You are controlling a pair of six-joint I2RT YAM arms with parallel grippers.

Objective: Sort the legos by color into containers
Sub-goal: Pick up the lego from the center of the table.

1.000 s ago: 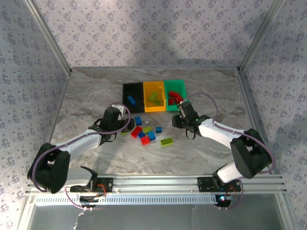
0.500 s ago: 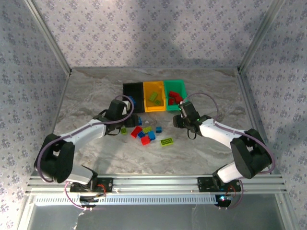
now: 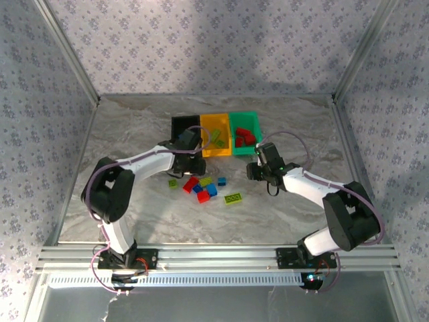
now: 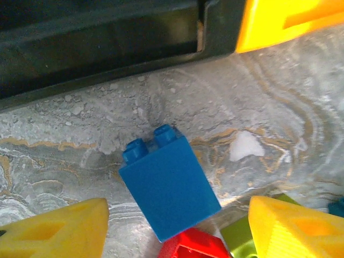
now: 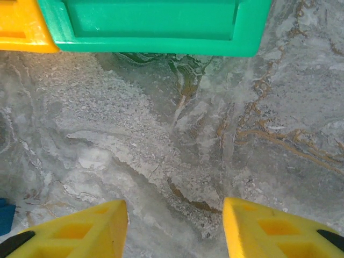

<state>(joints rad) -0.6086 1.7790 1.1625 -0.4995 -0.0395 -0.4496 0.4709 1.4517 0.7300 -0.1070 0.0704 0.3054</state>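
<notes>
Three joined bins stand at the back: black [image 3: 182, 125], orange-yellow [image 3: 216, 123] with yellow-green bricks, green [image 3: 247, 121] with red bricks [image 3: 242, 137]. My left gripper [image 3: 192, 163] is open just in front of the black bin [image 4: 102, 45]. A blue brick [image 4: 169, 180] lies on the table between its spread yellow fingertips [image 4: 56, 231], untouched. A red brick [image 4: 193, 248] and a yellow-green one [image 4: 236, 242] lie just below it. My right gripper [image 3: 257, 170] is open over bare table in front of the green bin [image 5: 156, 24], nothing between its fingers [image 5: 269, 228].
A loose cluster of red, blue and yellow-green bricks [image 3: 204, 188] lies mid-table. A flat yellow-green brick [image 3: 233, 198] sits to its right and a small one [image 3: 173, 183] to its left. A blue brick edge [image 5: 5, 215] shows left of the right gripper. The orange-yellow bin corner [image 4: 290, 19] is close by.
My left gripper has swung right, from left of the pile to the front of the black bin, over the blue brick. My right gripper has drawn back slightly from the green bin.
</notes>
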